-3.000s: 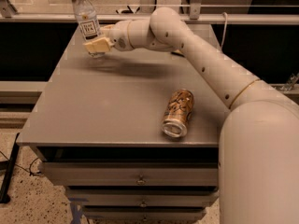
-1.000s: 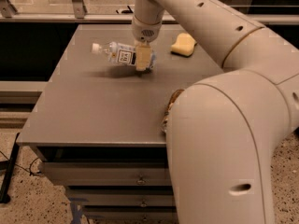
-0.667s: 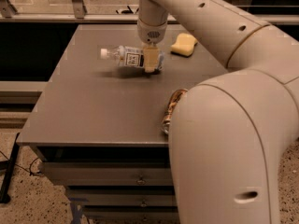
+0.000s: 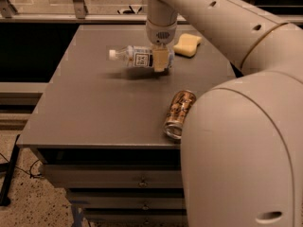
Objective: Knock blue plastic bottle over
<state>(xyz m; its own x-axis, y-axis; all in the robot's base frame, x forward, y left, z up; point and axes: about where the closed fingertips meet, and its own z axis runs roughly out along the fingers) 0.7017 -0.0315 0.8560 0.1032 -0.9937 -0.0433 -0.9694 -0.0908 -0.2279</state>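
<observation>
My one camera sits high, close behind my own arm (image 4: 236, 141), and looks down and forward across the desk (image 4: 94, 108). The arm's shell fills the lower right of the view. My hand (image 4: 161, 60) shows over the desk's far half, at the blue plastic bottle (image 4: 135, 57).

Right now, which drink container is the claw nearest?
The white-capped blue plastic bottle, its base end at the claw; the brown can lies well apart.
</observation>
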